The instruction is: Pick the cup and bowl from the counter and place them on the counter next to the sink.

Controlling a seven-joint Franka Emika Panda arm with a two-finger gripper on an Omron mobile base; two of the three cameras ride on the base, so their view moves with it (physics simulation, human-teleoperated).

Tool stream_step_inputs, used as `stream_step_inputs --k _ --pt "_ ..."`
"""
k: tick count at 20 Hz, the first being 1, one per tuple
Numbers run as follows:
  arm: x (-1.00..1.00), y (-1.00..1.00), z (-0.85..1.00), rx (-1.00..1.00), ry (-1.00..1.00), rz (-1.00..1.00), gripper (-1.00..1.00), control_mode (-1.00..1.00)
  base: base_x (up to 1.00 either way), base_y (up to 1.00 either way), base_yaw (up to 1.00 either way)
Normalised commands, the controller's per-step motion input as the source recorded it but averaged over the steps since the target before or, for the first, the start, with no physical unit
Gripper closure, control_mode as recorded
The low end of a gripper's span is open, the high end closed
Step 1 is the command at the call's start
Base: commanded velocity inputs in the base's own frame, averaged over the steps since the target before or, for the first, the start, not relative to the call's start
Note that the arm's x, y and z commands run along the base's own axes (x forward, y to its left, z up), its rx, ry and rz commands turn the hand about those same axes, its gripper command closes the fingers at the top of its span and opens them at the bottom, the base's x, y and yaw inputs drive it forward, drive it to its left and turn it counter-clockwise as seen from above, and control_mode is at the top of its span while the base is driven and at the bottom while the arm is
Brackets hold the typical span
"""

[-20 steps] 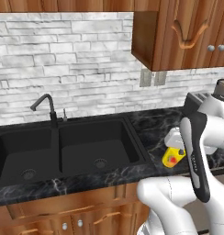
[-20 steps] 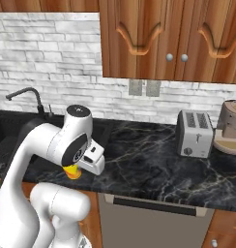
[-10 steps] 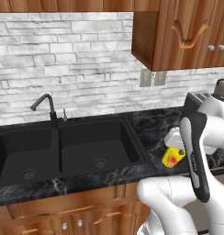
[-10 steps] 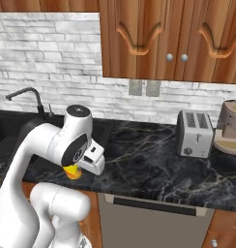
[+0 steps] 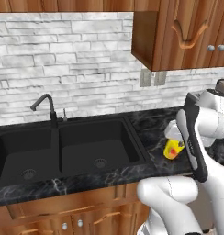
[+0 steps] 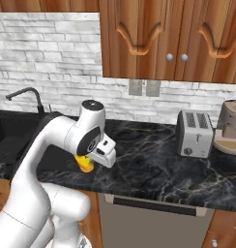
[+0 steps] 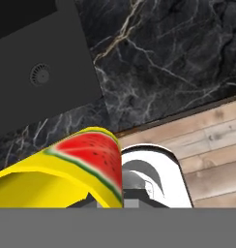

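Left base view places the cup [image 5: 172,149] at the right of centre of the frame, low over the counter [image 5: 153,128] just right of the sink [image 5: 63,149], with the white arm crossing in front of it. In the right base view the cup [image 6: 84,163] is seen at the lower left of centre, tucked under the gripper [image 6: 93,160], near the counter's front edge. In the hand view the cup [image 7: 66,169] is pressed close to the lens at the lower left, which suggests it is held, and the fingertips show at the bottom edge, one on each side of its wall, but whether the fingers are clamped on it cannot be told. Contact between cup and worktop cannot be judged either.

The main risk is judged to be the front edge: in the hand view the wooden cabinet front [image 7: 197,131] is seen at the lower right, to the right of the cup, so a release made slightly too far forward could send the cup over the edge. A release made from any height could let so small a tumbler tip or roll, possibly toward the basin [image 7: 37,72] at the upper left. The bowl is not found in these pictures, so that half of the task is judged to be outstanding.

No writing or brand is legible anywhere; the cup carries a watermelon-slice picture, red with dark seeds and a green rind, and the toaster [image 6: 193,133] at the right bears no readable label.
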Motion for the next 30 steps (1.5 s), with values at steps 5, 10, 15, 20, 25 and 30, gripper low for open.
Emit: stream_step_inputs --k 5,10,15,20,25,30 --pt "0.93 0.1 -0.15 -0.13 0.15 -0.24 1.0 -1.0 0.0 0.0 0.0" --pt "0.8 0.11 -0.3 -0.1 0.09 -0.25 1.0 -1.0 0.0 0.0 0.0" --pt "0.05 -0.16 -0.18 0.0 0.0 -0.23 1.0 -1.0 0.0 0.0 0.0" --pt "0.16 -0.22 -0.33 0.01 0.0 -0.18 1.0 -1.0 0.0 0.0 0.0" --pt "0.18 -0.2 -0.47 0.02 0.0 -0.17 1.0 -1.0 0.0 0.0 0.0" --pt "0.21 -0.14 -0.36 0.03 0.0 -0.14 1.0 -1.0 0.0 0.0 0.0"
